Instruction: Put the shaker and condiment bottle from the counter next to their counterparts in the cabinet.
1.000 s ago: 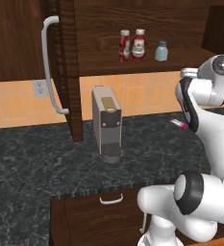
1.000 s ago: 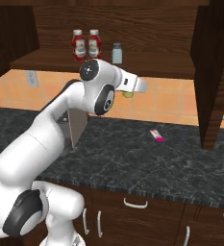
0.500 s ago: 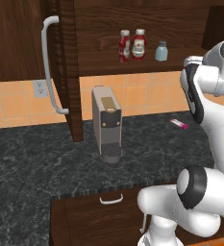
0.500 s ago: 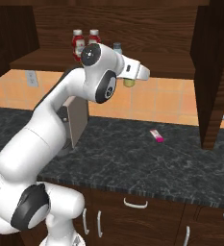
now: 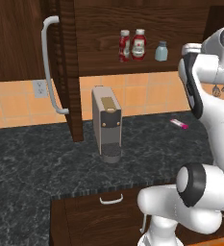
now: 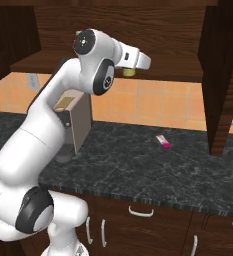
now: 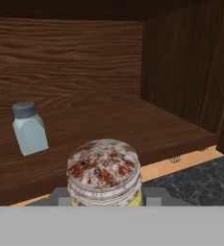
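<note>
One shaker (image 7: 104, 174) in gripper (image 7: 105, 198), at cabinet (image 7: 176, 72) shelf edge

**Arm raised to shelf height, gripper closed on shaker**

The white arm rises from the base in a tall arch, its dark elbow joint low near the base, and the forearm slopes steeply up toward the cabinet (image 6: 208, 60). The wrist is held near horizontal. The gripper (image 6: 130, 71) sits at the far end of the forearm, at the level of the shelf's front edge. Its fingers are clamped on the shaker (image 7: 104, 174), which stands upright between them, its speckled top facing the hand camera.
</note>
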